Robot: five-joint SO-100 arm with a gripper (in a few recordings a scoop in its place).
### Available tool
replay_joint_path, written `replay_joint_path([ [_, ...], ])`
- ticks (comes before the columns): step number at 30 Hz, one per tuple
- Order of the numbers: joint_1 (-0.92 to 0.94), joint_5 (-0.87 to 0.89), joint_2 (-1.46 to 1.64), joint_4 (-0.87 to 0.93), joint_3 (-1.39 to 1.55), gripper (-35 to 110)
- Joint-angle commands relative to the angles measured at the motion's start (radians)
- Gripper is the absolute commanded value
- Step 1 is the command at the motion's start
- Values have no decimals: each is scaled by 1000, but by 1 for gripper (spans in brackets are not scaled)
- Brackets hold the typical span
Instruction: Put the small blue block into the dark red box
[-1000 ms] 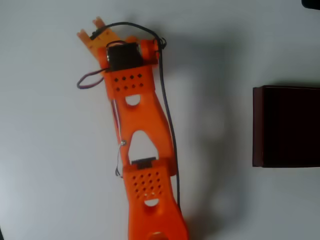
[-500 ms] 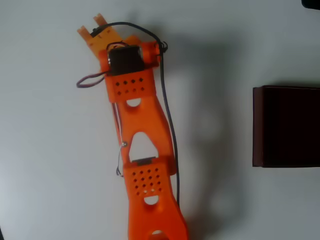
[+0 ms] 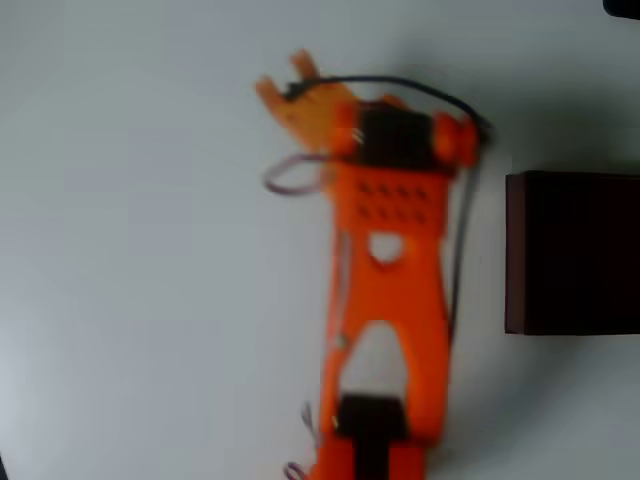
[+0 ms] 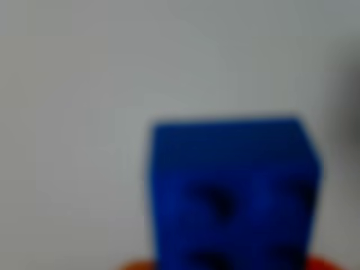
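In the wrist view the small blue block (image 4: 230, 191) looms large and blurred at the lower centre, with slivers of my orange fingers (image 4: 329, 263) at its bottom corners. The overhead view shows my orange gripper (image 3: 285, 77) near the top centre, shut on the block, which is hidden beneath it there. The dark red box (image 3: 513, 250), with a near-black inside, stands at the right edge, to the right of the gripper and slightly nearer the bottom of the picture.
The orange arm (image 3: 385, 300) runs from the bottom centre up to the gripper, with a black cable (image 3: 465, 240) looping along its right side close to the box's left wall. The plain white table (image 3: 130, 280) stretches out to the left.
The arm has swung to the right, bringing the gripper from the upper left toward the top centre and closer to the box. The overhead picture is now motion-blurred.
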Motion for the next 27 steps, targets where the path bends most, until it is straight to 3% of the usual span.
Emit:
replay_joint_path([
  [1, 186, -74, 413, -109, 407, 1],
  [6, 411, -181, 666, -225, 672, 0],
  [11, 572, -241, 696, -341, 741, 0],
  [27, 749, -250, 192, -403, 324, 0],
])
